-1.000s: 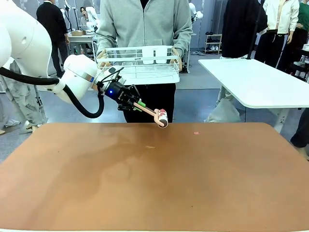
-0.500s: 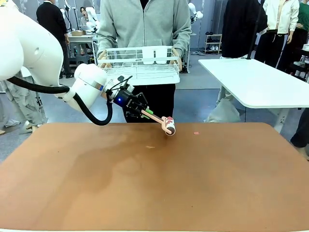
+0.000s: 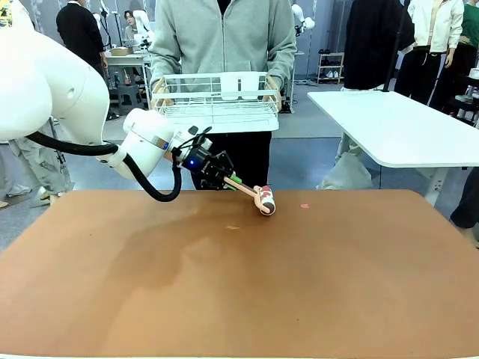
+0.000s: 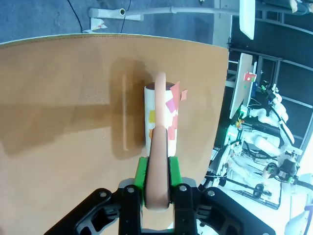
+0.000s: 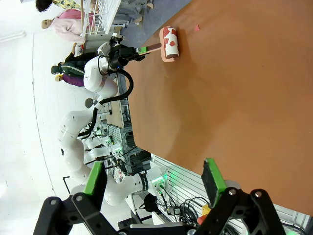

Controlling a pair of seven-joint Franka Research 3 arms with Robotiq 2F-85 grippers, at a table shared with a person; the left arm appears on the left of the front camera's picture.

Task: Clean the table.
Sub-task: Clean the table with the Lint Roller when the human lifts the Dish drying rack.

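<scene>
Carries the lint roller (image 3: 266, 200) farther right along the far edge of the table (image 3: 299, 284) than a second ago, and lower toward the tabletop; reaches the left arm further in over the table's far left part. Clamps the left gripper (image 3: 230, 179) on the roller's tan handle: green pads (image 4: 141, 171) pressed against both sides of it in the left wrist view, handle running straight out from between them. Points the handle down and to the right, with the roller head just inside the table's far edge, near its middle. Cannot tell whether the head touches the tabletop or hangs just above it; throws a shadow on the table right beside itself. Bears red, pink and orange paper scraps stuck on its white sheet.

On the table, just right of the roller head and near the far edge, one small red scrap (image 3: 304, 206); nearer the robot's side and left of the head, one small orange scrap (image 3: 233, 227), apart from the roller.

Holds the right gripper (image 5: 154, 178) with fingers spread wide and nothing between them, well apart from the roller, facing the table's reddish-brown top.

Beyond the table's far edge, a person (image 3: 224, 37) with a white dish rack (image 3: 217, 105) held in both hands. Past the table's far right corner, a white-topped table (image 3: 397, 127).
</scene>
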